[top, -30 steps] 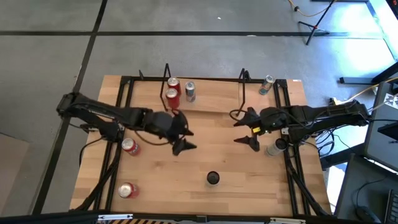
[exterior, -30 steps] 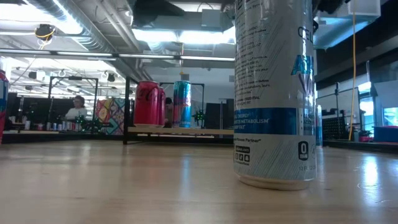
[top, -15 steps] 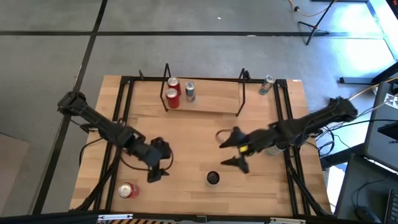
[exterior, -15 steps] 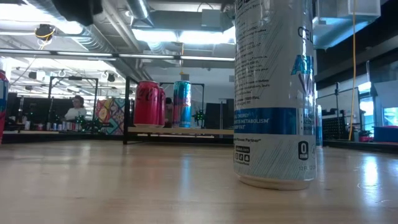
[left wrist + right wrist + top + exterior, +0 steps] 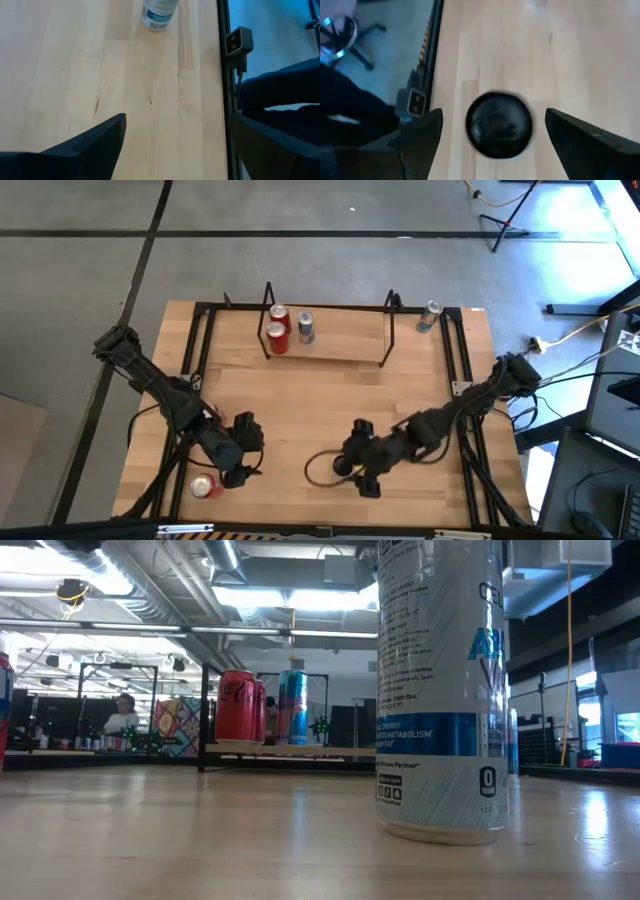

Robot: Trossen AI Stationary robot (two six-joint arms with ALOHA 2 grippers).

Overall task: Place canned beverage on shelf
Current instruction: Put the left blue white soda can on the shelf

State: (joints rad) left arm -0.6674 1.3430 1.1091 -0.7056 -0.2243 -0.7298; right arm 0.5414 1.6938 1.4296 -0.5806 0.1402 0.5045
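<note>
My right pincer sits low in the high view, just right of centre, fingers spread wide with the dark-topped can between them but not yet gripped — in my right wrist view its round black top sits in the gap, clear of both fingers. My left pincer is at the lower left of that view, also spread and holding nothing, just beside a red can standing on the surface.

The shelf stands at the upper middle of the high view. Three cans already sit at its left end: two red cans and a silver can. The rest of its wood floor, toward the right end frame, looks free.

So I judge the job partly done. Left to do: close on the dark-topped can, carry it up to the shelf, then deal with the red can at the lower left. Another can stands just outside the shelf's right end frame at the upper right — whether it counts as left to do, I cannot say.
</note>
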